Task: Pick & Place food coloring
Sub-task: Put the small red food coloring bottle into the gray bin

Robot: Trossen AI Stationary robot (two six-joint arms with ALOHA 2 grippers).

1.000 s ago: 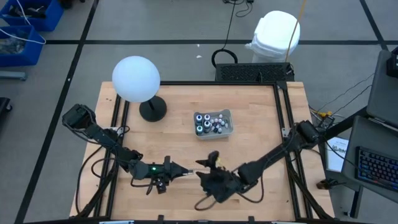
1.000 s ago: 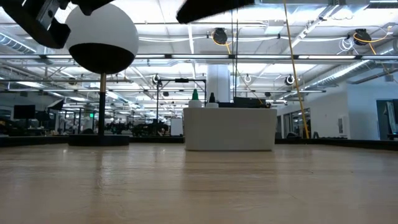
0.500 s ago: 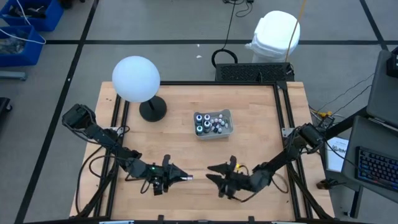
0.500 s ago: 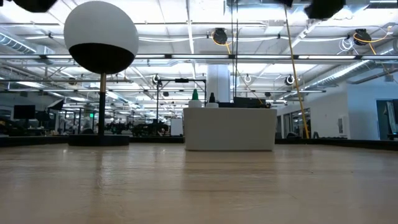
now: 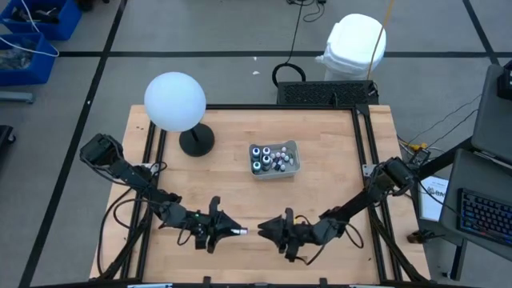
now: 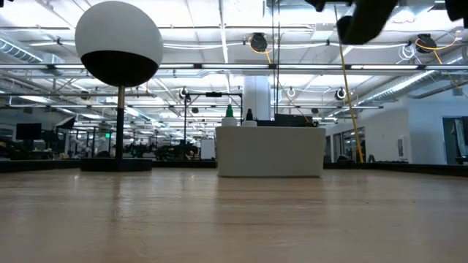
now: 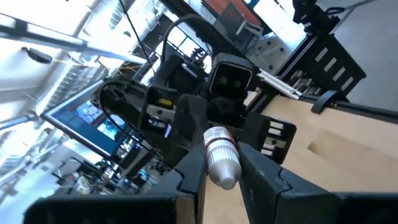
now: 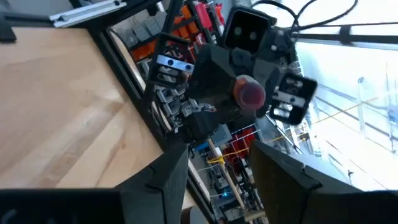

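A tiny food coloring bottle (image 7: 221, 155), white and ribbed with a red far end (image 8: 250, 93), sits in my shut left gripper (image 5: 234, 231) above the table's near middle. My right gripper (image 5: 265, 230) stands open just to its right. It points level at the bottle, with nothing between its fingers (image 8: 168, 177). More food coloring bottles (image 5: 270, 158) stand upright in the grey tray (image 5: 293, 148) at the table's centre. Their tops (image 6: 229, 111) show over the tray's wall in the low view. My left gripper pinches the bottle's white ribbed part (image 7: 225, 173) between its two fingers. The fingers lie level and point toward the table's right, along the bottle. The red end sticks out past the fingertips toward my right gripper. The bottle is lifted clear of the table.
A white globe lamp (image 5: 174, 101) on a dark round base (image 5: 197, 141) stands at the far left of the table. Black frame rails (image 5: 366, 152) run along the table's sides. Bare wood (image 5: 320, 200) lies between the tray and the grippers.
My right gripper has gone toward the table's near edge. It has tipped and rolled until it points level at the left gripper. My left gripper has rolled in place with the bottle still in it.
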